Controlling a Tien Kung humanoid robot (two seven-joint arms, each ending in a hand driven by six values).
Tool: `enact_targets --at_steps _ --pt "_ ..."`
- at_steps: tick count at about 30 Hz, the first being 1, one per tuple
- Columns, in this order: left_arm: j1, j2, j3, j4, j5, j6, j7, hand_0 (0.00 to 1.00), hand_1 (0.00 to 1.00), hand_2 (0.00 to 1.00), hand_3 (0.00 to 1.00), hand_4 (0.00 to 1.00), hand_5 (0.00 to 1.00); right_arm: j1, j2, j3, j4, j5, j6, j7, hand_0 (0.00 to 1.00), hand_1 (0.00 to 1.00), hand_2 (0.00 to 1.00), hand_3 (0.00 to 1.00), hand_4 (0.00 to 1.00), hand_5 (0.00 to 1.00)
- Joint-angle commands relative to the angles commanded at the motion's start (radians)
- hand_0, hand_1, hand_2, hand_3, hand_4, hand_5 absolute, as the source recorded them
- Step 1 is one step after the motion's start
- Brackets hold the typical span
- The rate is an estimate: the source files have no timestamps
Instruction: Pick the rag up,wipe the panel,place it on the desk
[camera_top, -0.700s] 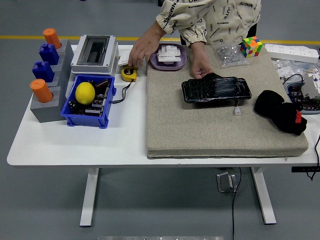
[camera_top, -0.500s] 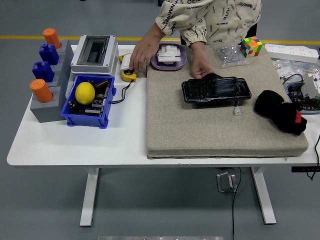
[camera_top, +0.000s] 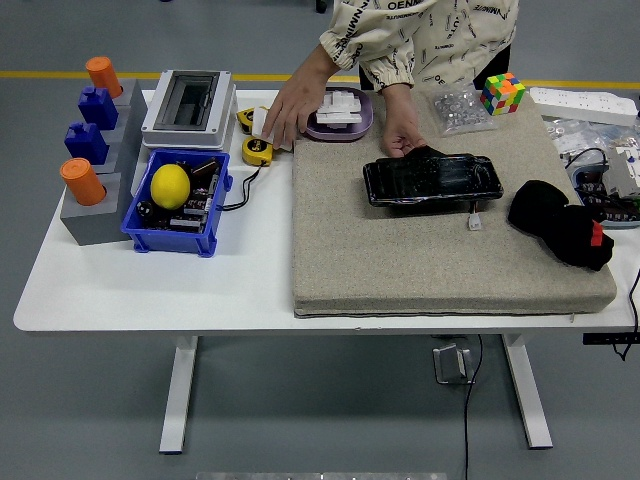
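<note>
A glossy black panel (camera_top: 432, 180) lies on the grey felt mat (camera_top: 400, 260), with a small white connector (camera_top: 474, 222) on its cable in front of it. A person at the far side rests one hand (camera_top: 402, 135) on the panel's back edge. Their other hand (camera_top: 290, 105) holds a small white rag (camera_top: 262, 124) just above the yellow tape measure (camera_top: 257, 150). A black thing with a red mark rests on the mat to the right of the panel, apart from it.
A purple tray (camera_top: 362, 125) with white pieces sits at the mat's back. Left of the mat are a grey electrical box (camera_top: 188, 105), a blue bin (camera_top: 180, 240) with a lemon (camera_top: 170, 185), and a grey block stand (camera_top: 95, 215). A Rubik's cube (camera_top: 502, 93) and cables lie at the right.
The person's hand by the tape measure has shifted slightly right and now holds the white rag up in its fingers. The panel and the black thing have not moved.
</note>
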Motion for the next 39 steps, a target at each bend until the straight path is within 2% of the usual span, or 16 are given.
enact_targets --at_steps 39 --pt "-0.003 0.0 0.004 0.0 -0.002 -0.001 0.0 0.604 0.637 0.639 0.562 0.638 0.448 0.006 0.0 -0.003 -0.005 0.001 0.006 -0.001 0.728 0.704 0.756 0.733 0.998 0.66"
